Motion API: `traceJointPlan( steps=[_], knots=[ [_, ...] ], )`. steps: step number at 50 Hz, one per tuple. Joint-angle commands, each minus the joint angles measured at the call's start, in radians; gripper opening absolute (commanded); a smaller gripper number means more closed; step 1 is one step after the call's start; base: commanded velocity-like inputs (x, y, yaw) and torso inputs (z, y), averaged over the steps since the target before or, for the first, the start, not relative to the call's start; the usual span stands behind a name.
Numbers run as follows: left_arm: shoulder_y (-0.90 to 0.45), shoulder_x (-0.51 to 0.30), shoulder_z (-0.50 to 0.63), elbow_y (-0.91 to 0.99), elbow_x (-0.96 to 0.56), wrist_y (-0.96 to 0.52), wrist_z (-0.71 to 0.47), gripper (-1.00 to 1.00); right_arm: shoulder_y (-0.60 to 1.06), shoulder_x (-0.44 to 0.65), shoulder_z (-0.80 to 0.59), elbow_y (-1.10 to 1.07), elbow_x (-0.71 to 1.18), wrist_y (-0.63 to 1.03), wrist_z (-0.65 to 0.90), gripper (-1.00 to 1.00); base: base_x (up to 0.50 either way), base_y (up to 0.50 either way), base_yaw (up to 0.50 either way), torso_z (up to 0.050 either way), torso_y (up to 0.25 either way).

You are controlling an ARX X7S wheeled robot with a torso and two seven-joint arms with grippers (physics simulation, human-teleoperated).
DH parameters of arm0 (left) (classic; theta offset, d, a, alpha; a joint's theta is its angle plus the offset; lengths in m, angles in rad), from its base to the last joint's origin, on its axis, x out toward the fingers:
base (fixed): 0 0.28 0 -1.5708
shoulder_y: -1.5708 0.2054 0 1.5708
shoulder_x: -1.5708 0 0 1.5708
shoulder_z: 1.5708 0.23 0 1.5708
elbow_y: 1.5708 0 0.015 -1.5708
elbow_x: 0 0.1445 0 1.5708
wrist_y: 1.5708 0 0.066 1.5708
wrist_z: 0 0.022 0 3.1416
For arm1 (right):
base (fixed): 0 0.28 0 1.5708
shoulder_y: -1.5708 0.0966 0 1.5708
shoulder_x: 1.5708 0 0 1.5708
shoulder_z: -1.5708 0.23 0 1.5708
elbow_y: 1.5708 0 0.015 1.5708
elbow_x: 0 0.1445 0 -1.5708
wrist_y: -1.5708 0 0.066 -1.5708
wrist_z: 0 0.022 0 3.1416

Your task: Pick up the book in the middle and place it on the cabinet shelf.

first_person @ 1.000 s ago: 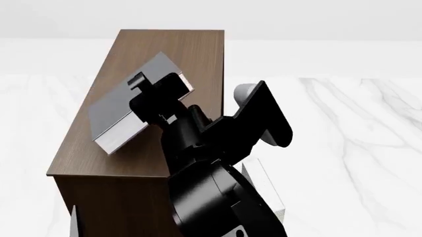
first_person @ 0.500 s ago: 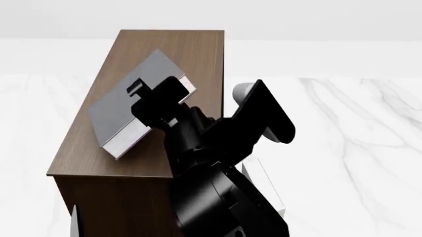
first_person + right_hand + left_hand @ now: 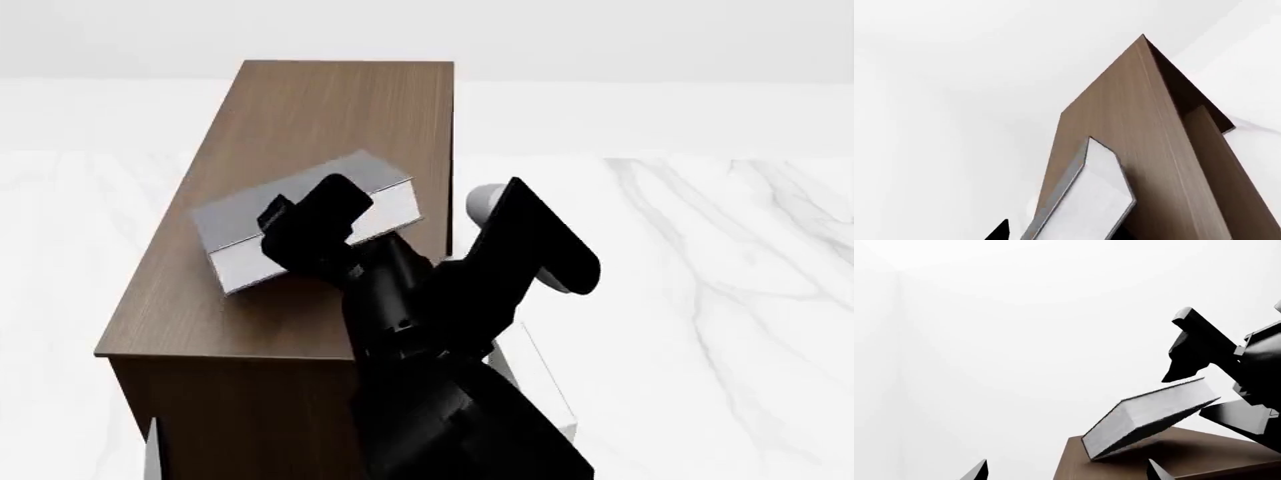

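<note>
The dark grey book (image 3: 227,222) lies tilted on the cabinet shelf's brown top (image 3: 347,110), white page edges facing me. In the left wrist view the book (image 3: 1147,410) has one corner down on the cabinet (image 3: 1174,460) and its other end up between my right gripper's (image 3: 1187,395) fingers. My right gripper (image 3: 304,205) holds that end up. In the right wrist view the book (image 3: 1087,200) sits between the jaws, and the gripper (image 3: 1064,235) is closed on it. My left gripper (image 3: 1067,472) is open and empty beside the cabinet.
A cream-white book (image 3: 534,385) shows under my right arm, right of the cabinet. White marble surface (image 3: 721,300) spreads to the right. The cabinet's far half is bare wood, and it takes up the middle and lower right of the right wrist view.
The book has dropped from a steep raised tilt to lying lower and flatter on the cabinet top, turned towards the right edge. My right arm has sunk slightly with it.
</note>
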Motion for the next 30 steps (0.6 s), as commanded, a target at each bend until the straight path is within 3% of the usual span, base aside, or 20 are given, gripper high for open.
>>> traceJointPlan(
  steps=[1, 19, 30],
  knots=[
    [0.002, 0.017, -0.021, 0.010, 0.013, -0.008, 0.024, 1.00, -0.001, 0.014, -0.002, 0.061, -0.088, -0.016, -0.014, 1.00, 0.00, 0.00, 0.00, 0.000, 0.000],
    [-0.003, 0.015, -0.019, 0.013, 0.012, -0.015, 0.021, 1.00, 0.023, 0.038, 0.011, 0.121, -0.115, -0.034, -0.037, 1.00, 0.00, 0.00, 0.00, 0.000, 0.000],
    [-0.007, 0.016, -0.020, 0.009, 0.011, -0.018, 0.017, 1.00, 0.003, 0.120, 0.041, 0.041, -0.114, -0.039, 0.004, 1.00, 0.00, 0.00, 0.00, 0.000, 0.000]
  ],
)
